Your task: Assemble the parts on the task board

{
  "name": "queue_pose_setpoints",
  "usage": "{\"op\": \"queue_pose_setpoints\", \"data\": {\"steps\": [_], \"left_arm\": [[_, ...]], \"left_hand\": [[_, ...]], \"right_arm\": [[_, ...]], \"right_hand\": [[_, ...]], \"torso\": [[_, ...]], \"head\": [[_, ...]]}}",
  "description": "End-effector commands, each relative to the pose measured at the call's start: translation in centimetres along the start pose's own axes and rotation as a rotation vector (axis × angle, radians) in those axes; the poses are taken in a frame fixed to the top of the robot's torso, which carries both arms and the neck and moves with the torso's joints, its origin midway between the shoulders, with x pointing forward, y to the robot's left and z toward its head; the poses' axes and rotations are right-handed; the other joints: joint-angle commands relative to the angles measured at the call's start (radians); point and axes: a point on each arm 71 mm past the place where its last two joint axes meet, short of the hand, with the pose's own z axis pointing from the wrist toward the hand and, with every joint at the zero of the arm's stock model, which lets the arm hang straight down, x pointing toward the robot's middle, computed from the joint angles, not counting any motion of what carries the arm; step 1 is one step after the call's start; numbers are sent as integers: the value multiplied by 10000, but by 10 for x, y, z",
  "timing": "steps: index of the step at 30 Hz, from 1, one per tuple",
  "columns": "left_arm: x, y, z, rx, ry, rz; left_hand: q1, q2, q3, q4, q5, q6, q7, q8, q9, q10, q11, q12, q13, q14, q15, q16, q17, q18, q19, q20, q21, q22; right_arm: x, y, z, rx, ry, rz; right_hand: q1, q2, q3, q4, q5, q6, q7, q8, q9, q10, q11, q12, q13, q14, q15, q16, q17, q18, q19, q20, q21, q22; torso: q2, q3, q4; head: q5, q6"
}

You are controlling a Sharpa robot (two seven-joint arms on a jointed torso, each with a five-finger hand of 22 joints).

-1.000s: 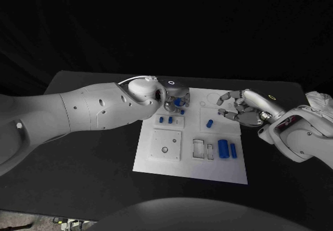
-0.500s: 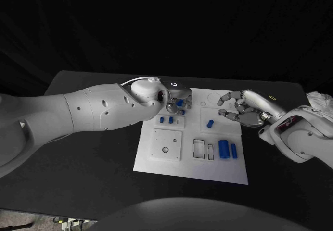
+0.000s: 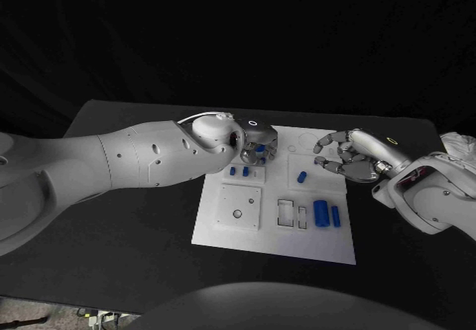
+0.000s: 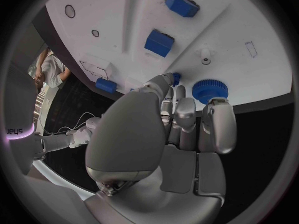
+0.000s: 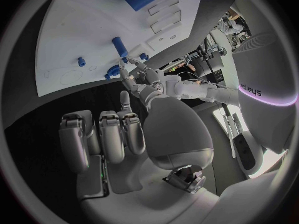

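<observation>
On the black desk (image 3: pixel 119 227) the white task board (image 3: pixel 273 240) lies in the middle. Near its right side lie 2 blue bars: a thick cylinder (image 3: pixel 319 212) and a thin bar (image 3: pixel 336 217); they look rigid, light and smooth, so likely to roll, and are best taken across the middle. Farther, a short peg (image 3: pixel 300 177) lies beside the right hand (image 3: pixel 349 157), whose fingers are curled around nothing. At the far left, the left hand (image 4: pixel 168 119) reaches for a small blue part (image 4: pixel 176 78) next to a blue gear (image 4: pixel 210 90).
</observation>
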Motion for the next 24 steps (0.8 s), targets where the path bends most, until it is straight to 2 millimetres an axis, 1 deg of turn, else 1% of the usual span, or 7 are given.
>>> {"op": "queue_pose_setpoints", "data": {"steps": [1,8,24], "left_arm": [[2,-3,2,126,209,4],[4,-1,2,18,310,-8],[7,4,1,-175,379,185]], "left_hand": [[69,-19,56,9,35,92,0,50,10,-62,-2,-65,-13,-52,0,-7,-2,-50,170,-90,-25,1970],[59,-32,86,-4,25,96,3,57,9,-77,8,-92,-33,-45,20,7,8,-54,175,-89,-13,1974],[-23,-99,256,-68,-13,8,-30,25,-25,-219,81,-273,-170,-77,81,10,-85,-49,157,-54,-51,1964]], "right_arm": [[2,0,0,49,206,33],[2,0,0,72,234,36],[6,-1,0,153,399,71]], "right_hand": [[81,-8,34,24,56,67,-14,18,9,1059,-70,2,2629,1041,-50,35,2634,-71,834,-66,-65,2537],[96,-10,38,15,64,98,-25,32,11,1059,-81,2,2629,1041,-56,35,2634,-66,820,-70,-80,2531],[121,-19,47,-4,86,117,-37,38,8,1059,-91,2,2629,1041,-66,35,2634,-57,793,-76,-109,2518]], "torso": [[1,-6,-6],[7,2,-8],[3,-6,-2]], "head": [[-20,0],[-4,0],[18,0]]}}
